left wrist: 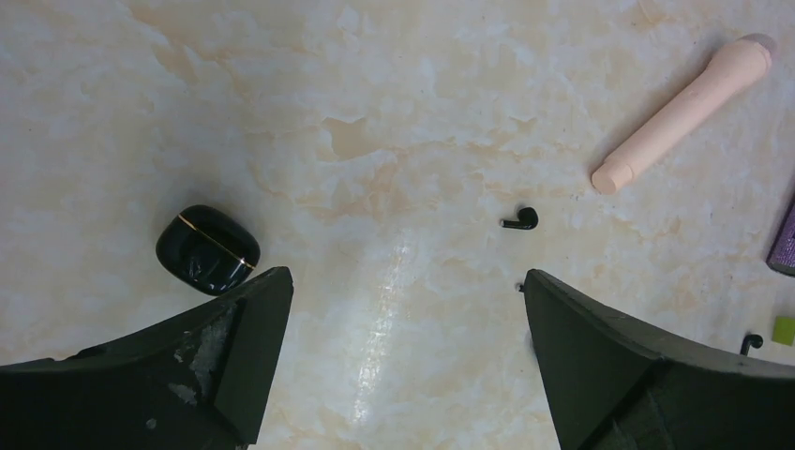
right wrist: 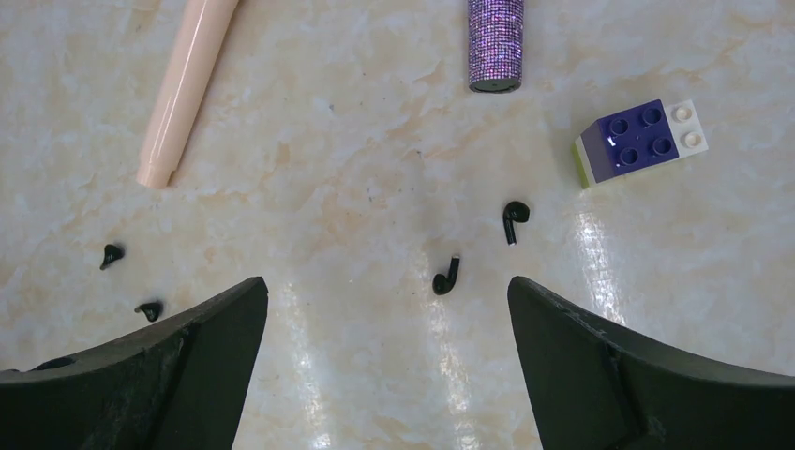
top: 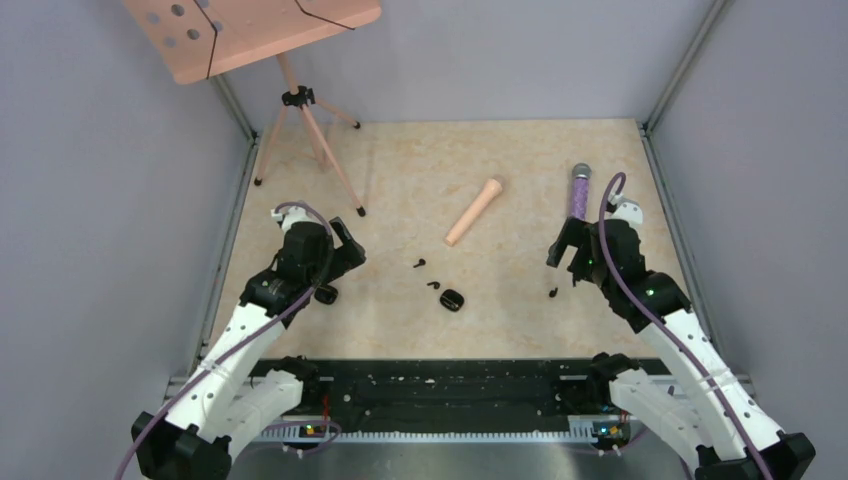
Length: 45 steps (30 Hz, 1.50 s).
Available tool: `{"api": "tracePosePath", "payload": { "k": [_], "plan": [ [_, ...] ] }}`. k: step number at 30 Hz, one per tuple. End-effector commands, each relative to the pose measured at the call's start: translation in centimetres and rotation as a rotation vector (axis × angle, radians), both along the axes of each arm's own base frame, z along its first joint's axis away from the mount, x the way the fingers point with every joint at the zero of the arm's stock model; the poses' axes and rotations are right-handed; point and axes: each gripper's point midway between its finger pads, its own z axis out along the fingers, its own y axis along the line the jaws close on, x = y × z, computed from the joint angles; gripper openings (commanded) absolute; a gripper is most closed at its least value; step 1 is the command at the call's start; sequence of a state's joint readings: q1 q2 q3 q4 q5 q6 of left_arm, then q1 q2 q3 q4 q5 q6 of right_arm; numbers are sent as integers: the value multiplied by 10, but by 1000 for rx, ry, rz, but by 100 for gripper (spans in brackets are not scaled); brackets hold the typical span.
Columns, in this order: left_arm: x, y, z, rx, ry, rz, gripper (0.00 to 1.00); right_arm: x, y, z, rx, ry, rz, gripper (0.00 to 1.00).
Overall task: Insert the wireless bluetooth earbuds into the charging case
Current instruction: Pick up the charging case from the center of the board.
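Several tiny black earbuds lie on the marbled table. Two earbuds [right wrist: 447, 277] [right wrist: 513, 217] lie just ahead of my open right gripper [right wrist: 386, 281] [top: 562, 258]. Two more [right wrist: 111, 255] [right wrist: 148, 309] lie off its left finger; in the top view these are mid-table [top: 419, 264] [top: 433, 284]. The small black charging case [top: 452, 300] sits just right of them; it is hidden in the right wrist view. My left gripper [left wrist: 405, 277] [top: 350, 250] is open over bare table, with one earbud [left wrist: 520, 221] ahead of it.
A closed glossy black lump with a gold line [left wrist: 207, 248] [top: 326, 295] lies by my left finger. A peach cylinder [top: 473, 212], a glittery purple stick [top: 580, 190] and a purple-and-white block [right wrist: 637, 141] lie further back. A tripod [top: 300, 110] stands at the back left.
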<state>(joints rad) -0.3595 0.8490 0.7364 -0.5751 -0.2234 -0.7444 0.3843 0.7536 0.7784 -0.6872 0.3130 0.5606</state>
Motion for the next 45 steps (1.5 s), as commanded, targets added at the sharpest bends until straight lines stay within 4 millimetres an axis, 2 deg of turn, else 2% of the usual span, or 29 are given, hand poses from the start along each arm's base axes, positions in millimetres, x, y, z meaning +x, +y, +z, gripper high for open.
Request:
{"api": "tracePosePath", "payload": {
  "k": [1,8,15,20,22,26,31,33,36,39,45],
  "plan": [
    [8,-3,13,-26,-41,8,99,5,2,3,13,-30,-6,99],
    [10,-5,20,8,-38,-36,99,10,16,0,56,-43,42,99],
    [10,-38,15,-71,-22,-159,93,9,29,-6,71,-26,124,97],
    [-8,-81,-10,-93,83,-248,92,2,63,-14,168,-39,291,94],
    [-19,-96,-25,-114,137,-259,92,-8,90,-23,200,-28,390,91],
    [-15,-85,-20,-102,121,-190,92,-21,131,-35,142,-37,515,86],
    [-10,-49,3,-29,75,-65,94,-26,182,-65,-25,21,662,83],
    [-11,-40,10,-30,68,-47,94,-25,197,-78,-57,51,698,84],
    [-13,-15,11,-47,95,29,94,-23,215,-92,-72,74,752,86],
    [-17,1,9,-82,96,65,95,-19,229,-98,-98,73,791,87],
    [-19,1,6,-116,83,56,94,-23,253,-125,-137,112,943,87]
  ]
}}
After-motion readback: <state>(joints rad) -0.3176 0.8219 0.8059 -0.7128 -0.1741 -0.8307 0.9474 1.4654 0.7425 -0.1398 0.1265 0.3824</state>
